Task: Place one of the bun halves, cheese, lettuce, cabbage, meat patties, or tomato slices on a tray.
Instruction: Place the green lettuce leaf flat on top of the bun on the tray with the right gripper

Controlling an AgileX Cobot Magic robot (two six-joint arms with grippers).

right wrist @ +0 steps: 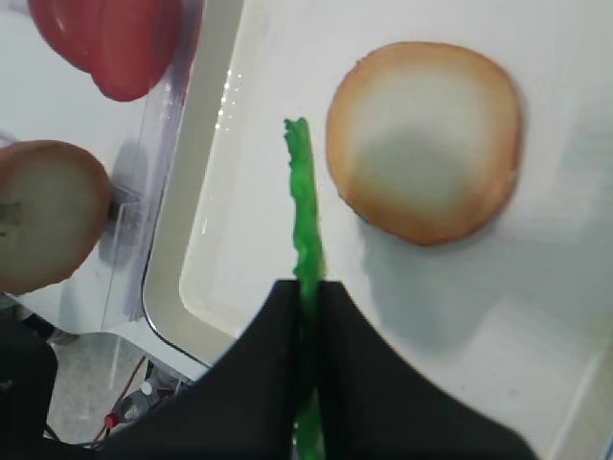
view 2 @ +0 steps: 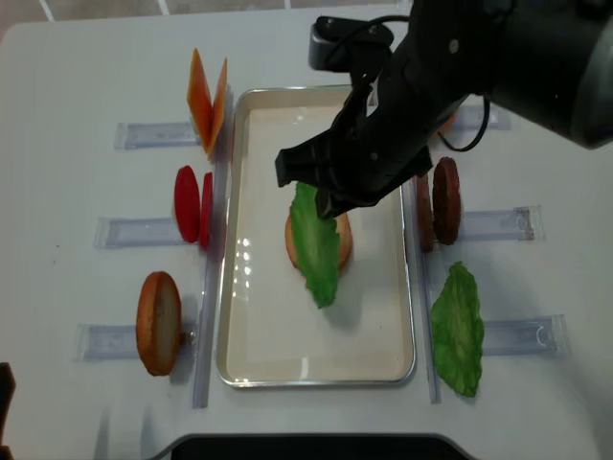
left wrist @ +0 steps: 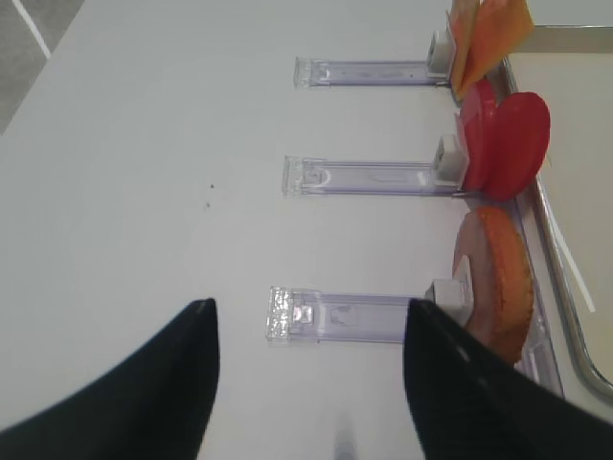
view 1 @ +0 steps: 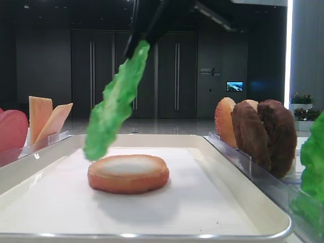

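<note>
One lettuce leaf (view 1: 115, 104) hangs pinched in the right claw (right wrist: 308, 292), jaws pressed tight on its top edge, so the leaf dangles edge-on in the right wrist view. Below and just to one side of that claw lies a bun half (view 2: 341, 240), pale face up, flat on the white liner of the tray (view 2: 316, 369); the leaf's lower tip hovers right by the bun's rim, and whether the two touch can't be told. Over on the left, the left claw (left wrist: 308, 331) stands wide, nothing between its dark fingers (left wrist: 172, 383), hovering above bare table (left wrist: 144, 144). Ahead of it run three clear holders (left wrist: 350, 316): the nearest carries a second bun half (left wrist: 500, 283) on edge, the next the tomato slices (left wrist: 506, 144), the farthest the cheese (left wrist: 484, 34). Off the right claw's far side, outside the tray, the meat patties (view 2: 439, 201) stand upright, and a second lettuce leaf (view 2: 458, 331) lies beside the tray's rim.
</note>
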